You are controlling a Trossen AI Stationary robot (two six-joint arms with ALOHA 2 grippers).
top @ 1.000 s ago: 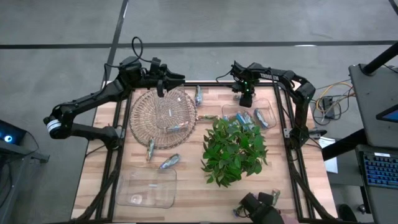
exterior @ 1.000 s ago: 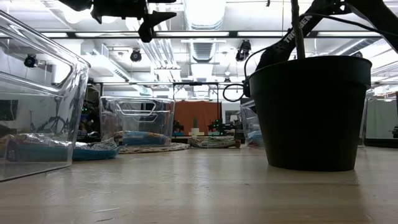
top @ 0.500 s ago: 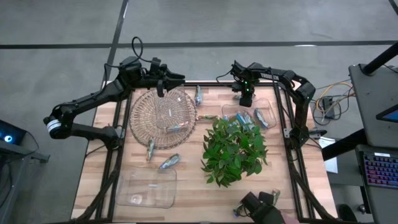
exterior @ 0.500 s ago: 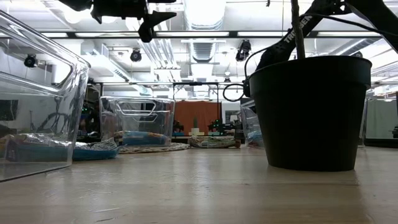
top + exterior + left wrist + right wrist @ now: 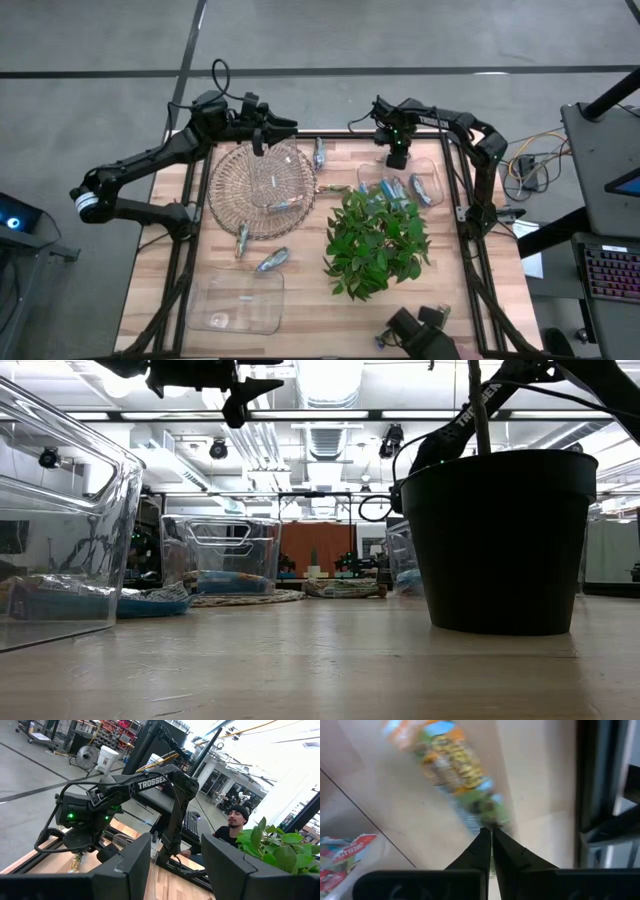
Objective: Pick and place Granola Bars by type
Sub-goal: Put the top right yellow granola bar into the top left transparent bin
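Right wrist view: right gripper (image 5: 490,836) above the far worktop (image 5: 340,150) edge, jaws pinched shut on a multicoloured foil granola bar (image 5: 451,764) dangling by its end; best carried level over its matching clear bin (image 5: 400,185); left gripper (image 5: 175,865) jaws parted over the wire basket (image 5: 262,190).

Pale matt wooden table (image 5: 310,300) — clear glossy plastic bin (image 5: 236,301).

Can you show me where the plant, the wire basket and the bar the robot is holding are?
plant (image 5: 375,240), high view, leaf middle.
wire basket (image 5: 240,200), high view, bare weave.
granola bar (image 5: 455,770), right wrist view, wrapper middle.
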